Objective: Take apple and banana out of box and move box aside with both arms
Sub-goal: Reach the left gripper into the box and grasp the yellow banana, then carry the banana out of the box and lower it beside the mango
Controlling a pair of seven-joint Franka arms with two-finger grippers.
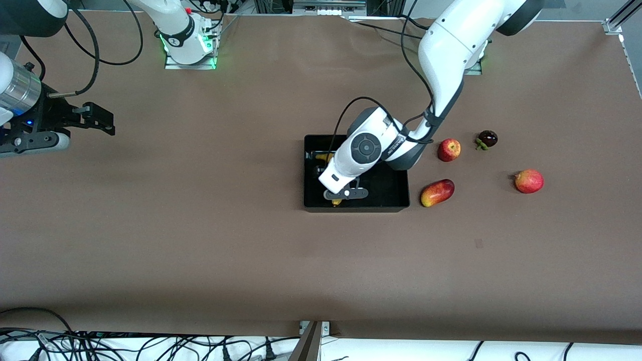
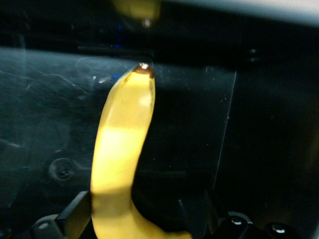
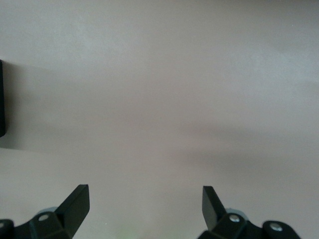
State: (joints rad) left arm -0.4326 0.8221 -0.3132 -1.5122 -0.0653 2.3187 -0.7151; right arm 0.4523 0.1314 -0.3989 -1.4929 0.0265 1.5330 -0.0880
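Now the long curved yellow banana (image 2: 122, 164) is lying in the shiny black plastic box (image 1: 396, 193), running near to far, between the left gripper's (image 1: 345, 194) wide-open fingers. The right gripper (image 3: 144, 206) is waiting, wide open.

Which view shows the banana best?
The left wrist view: the banana fills it, lying in the box. The front view shows only yellow bits under the left arm; the right wrist view shows none.

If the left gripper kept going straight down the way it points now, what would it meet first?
Most likely the banana: the left gripper, fingers open, hangs inside the black bin with the banana lying between its fingers. Under the banana is the bin's glossy floor; the gap is hard to judge.
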